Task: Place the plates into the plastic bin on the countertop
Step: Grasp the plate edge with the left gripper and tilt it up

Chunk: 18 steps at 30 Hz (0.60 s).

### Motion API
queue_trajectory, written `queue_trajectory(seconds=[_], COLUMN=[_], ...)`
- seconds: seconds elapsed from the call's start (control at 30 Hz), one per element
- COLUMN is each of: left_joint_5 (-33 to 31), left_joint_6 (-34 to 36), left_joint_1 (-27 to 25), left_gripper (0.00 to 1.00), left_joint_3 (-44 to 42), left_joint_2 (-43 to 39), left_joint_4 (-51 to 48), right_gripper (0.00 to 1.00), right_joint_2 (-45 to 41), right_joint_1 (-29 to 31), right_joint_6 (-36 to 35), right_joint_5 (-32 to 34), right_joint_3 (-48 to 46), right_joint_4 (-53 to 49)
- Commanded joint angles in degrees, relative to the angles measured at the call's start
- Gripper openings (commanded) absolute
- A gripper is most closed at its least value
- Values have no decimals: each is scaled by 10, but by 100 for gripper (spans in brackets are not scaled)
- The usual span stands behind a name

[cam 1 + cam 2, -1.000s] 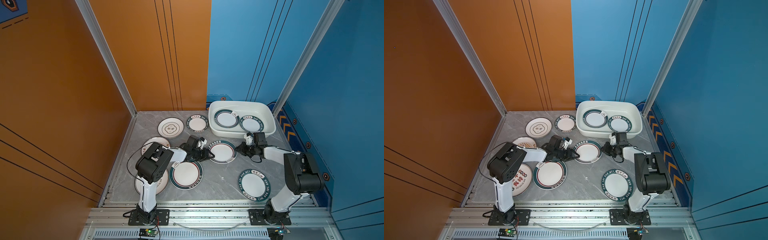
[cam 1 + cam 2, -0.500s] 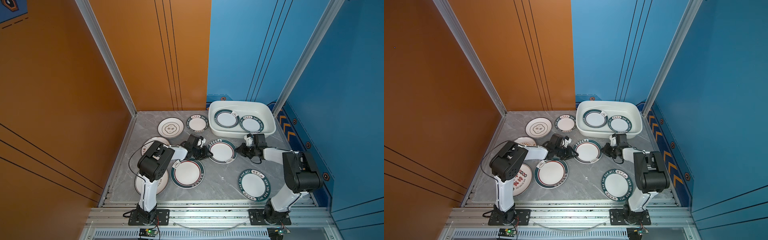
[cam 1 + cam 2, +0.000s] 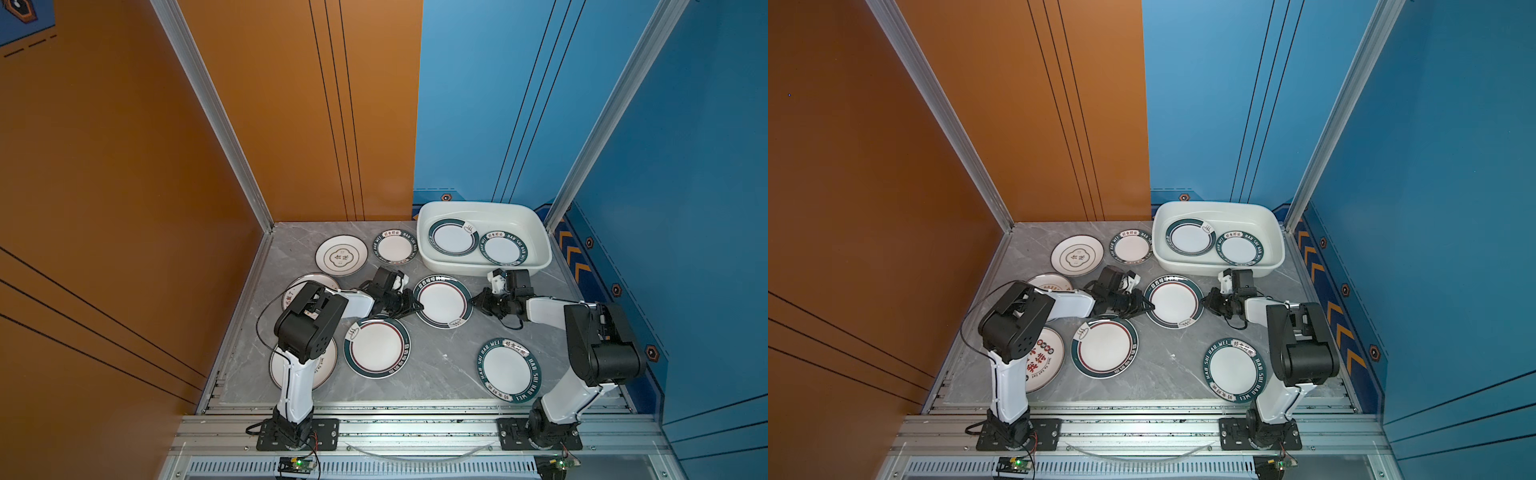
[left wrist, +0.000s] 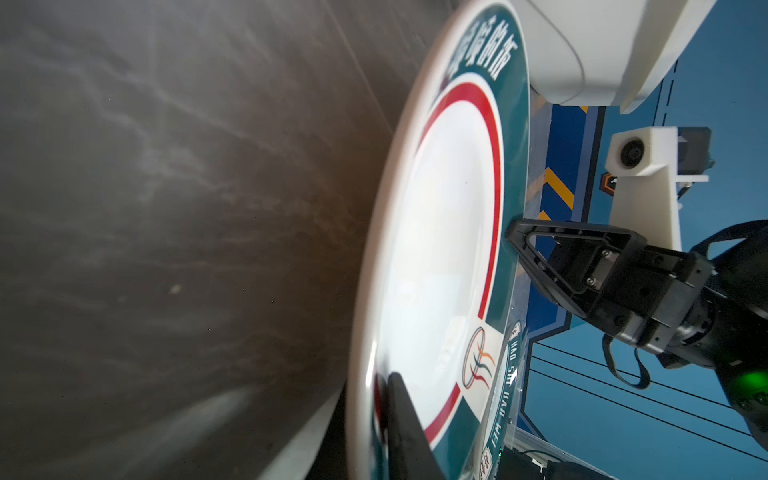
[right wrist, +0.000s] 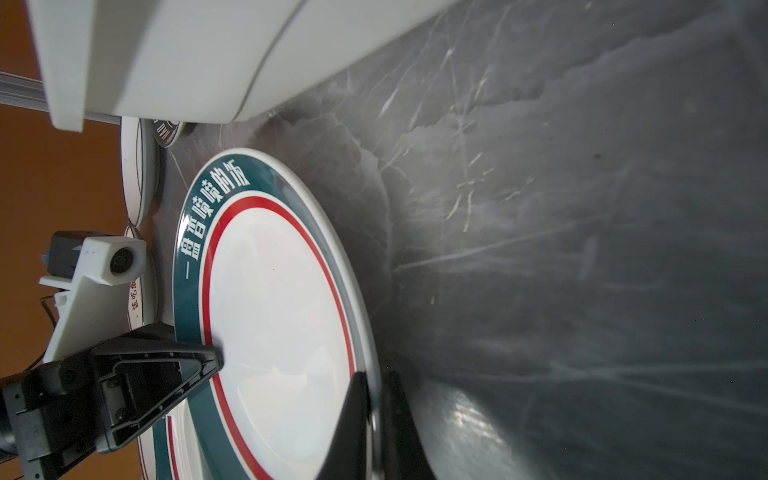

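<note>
Dark-green-rimmed, red-lined round white plate (image 3: 442, 301) is held tilted just over mid grey marble-patterned countertop (image 3: 436, 374), just near of the shallow white rectangular plastic bin (image 3: 482, 204) at far right. Change over the last second: left gripper (image 3: 417, 308) slid in and its jaws narrowed onto the plate's left rim; right gripper (image 3: 474, 300) stays pinched tight on the right rim. Both edges look held, so the right gripper can let go next.

High gloss on the round white green-rimmed plate (image 5: 282, 316); polished sheen on the grey marble-patterned countertop (image 5: 582, 249); smooth white plastic bin (image 5: 187, 54).
</note>
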Motion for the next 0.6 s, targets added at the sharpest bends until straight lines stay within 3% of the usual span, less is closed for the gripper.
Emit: queue_trajectory(seconds=[0.0,0.3,0.57], left_joint_5=[33,36,43], left_joint_6=[42,41,40], left_joint_1=[-21,-22,-22], left_gripper=[7,0,0], left_joint_3=[18,14,13], left_joint_2=[-18,-37,-55], left_joint_4=[27,25,20], right_gripper=[0,6,33], right_joint_2=[-5,-9,-28], right_joint_1=[20,21,19], right_joint_6=[9,9,14], right_joint_5=[-26,-30,-57], right_joint_3=[-5,-7,-20], right_joint_4=[11,16,46])
